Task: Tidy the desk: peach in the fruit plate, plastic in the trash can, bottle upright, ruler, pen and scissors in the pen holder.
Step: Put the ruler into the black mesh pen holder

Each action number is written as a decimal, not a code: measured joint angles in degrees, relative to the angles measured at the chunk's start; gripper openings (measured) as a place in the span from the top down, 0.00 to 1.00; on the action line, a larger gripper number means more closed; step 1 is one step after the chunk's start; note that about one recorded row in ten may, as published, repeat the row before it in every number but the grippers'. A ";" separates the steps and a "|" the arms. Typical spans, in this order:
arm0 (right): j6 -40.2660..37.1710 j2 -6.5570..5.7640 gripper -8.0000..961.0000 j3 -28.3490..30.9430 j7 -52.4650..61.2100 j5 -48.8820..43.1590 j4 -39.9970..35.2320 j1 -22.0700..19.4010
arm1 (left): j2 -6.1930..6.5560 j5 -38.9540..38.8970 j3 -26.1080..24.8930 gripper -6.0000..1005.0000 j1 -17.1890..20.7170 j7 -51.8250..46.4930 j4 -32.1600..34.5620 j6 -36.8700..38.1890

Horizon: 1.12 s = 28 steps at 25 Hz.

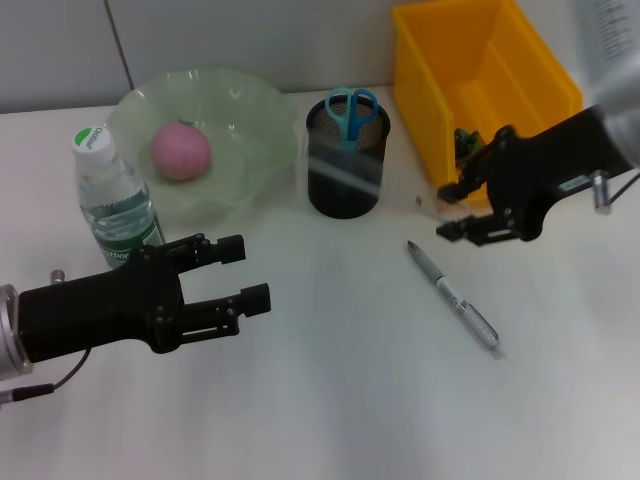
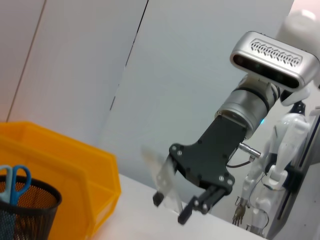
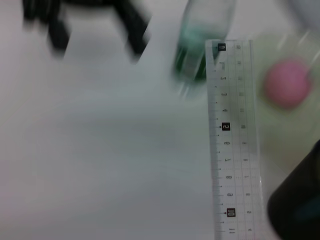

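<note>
**Ruler held by right arm, heading for the pen holder**

Head view. Landmark: the black mesh pen holder (image 1: 345, 158). The blue-handled scissors (image 1: 350, 108) already stand in it. The right gripper (image 1: 462, 208) sits to the right of the holder, in front of the yellow trash can (image 1: 485, 85), with its fingers clamped on a clear ruler (image 1: 345, 172). The ruler reaches leftward across the face of the holder, nearly level; my guess is it needs tipping upright before it can drop in. The pen (image 1: 453, 295) lies on the white desk (image 1: 350, 400), in front and to the right of the holder, untouched. Left of the holder is the green fruit plate (image 1: 265, 120) with the pink peach (image 1: 181, 151) in it. Further left the water bottle (image 1: 112, 195) stands upright. The left gripper (image 1: 238, 273) hovers in front and to the left of the holder, fingers spread, holding nothing; apparently parked clear of the right arm's path.

Left wrist view. Pen holder rim and scissor handles are at one edge, the trash can behind them. Beyond is the right gripper, with the ruler as a pale pane in its fingers.

Right wrist view. The ruler fills the frame lengthwise, graduations readable. Past it are the peach and bottle, blurred.

Judgement: ruler and pen remain.
</note>
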 joint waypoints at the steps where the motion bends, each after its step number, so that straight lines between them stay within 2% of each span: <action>1: 0.09 -0.23 0.61 1.63 -0.62 2.74 0.14 -0.96 | -0.01 -0.11 -0.04 0.20 0.10 -0.06 0.23 0.25; 7: 1.06 -1.60 0.61 8.46 -3.41 17.59 2.62 -6.26 | -0.03 -0.14 0.11 0.20 0.26 2.00 0.73 -0.10; 9: 1.99 -1.36 0.61 9.11 -3.40 18.68 3.11 -7.30 | -0.03 -0.07 0.20 0.20 0.48 2.77 0.73 0.00; 11: 2.74 -0.21 0.61 10.17 -3.09 19.10 3.07 -8.26 | 0.01 -0.07 0.28 0.21 0.89 3.91 0.69 0.54; 13: 3.16 0.43 0.61 10.68 -2.45 20.55 3.19 -8.90 | 0.01 -0.07 0.28 0.21 0.89 3.91 0.69 0.54; 16: 5.18 0.46 0.61 10.62 -0.59 25.08 5.07 -9.43 | 0.05 0.04 0.75 0.21 1.72 6.57 0.68 2.12; 23: 11.68 0.21 0.60 11.42 -0.71 34.18 14.69 -9.08 | 0.08 0.19 2.35 0.21 3.52 10.34 0.38 2.44; 28: 15.35 0.18 0.60 11.09 -6.65 40.54 18.73 -8.86 | -0.20 0.14 2.40 0.21 3.69 10.02 0.18 2.55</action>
